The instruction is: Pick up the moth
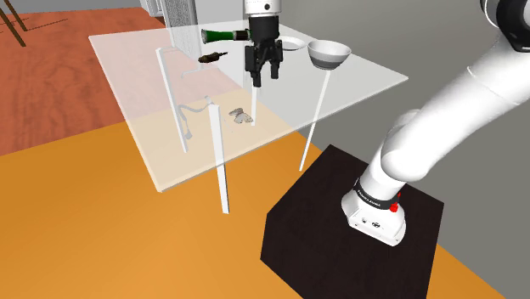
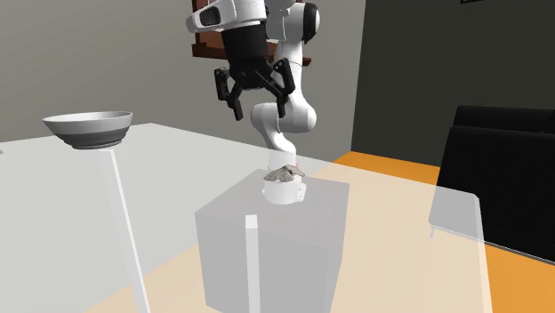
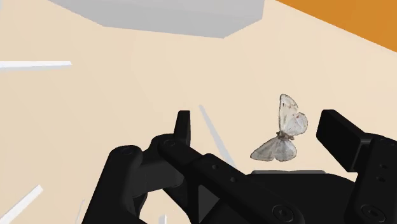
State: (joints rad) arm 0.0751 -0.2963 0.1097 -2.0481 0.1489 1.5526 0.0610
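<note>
The step in hand is the approach. The gripper (image 1: pixel 265 76) hangs above the glass table (image 1: pixel 365 81) with its fingers (image 3: pixel 340 137) spread wide and clasping nothing. The moth (image 1: pixel 242 116) lies flat on the tabletop, pale grey-white with its wings out, below the gripper and a little toward the shoulder view's lower left.

In the wrist view the moth sits in the gap between the two fingers, closer to one than the other and touched by neither. The line-up looks nearly right but not centred.

The next move, as I judge it, calls for a small sideways correction and then a straight descent until the tips bracket the wings near the glass, followed by a gentle close. The moth is thin and low, so the tips need to come almost to the surface, and a hard landing on the glass is the risk.

As for containers, a bowl (image 1: pixel 329 53) stands near the far corner and looks empty. A green bottle (image 1: pixel 222 35) lies on its side beyond the gripper; I cannot tell what is inside.
</note>
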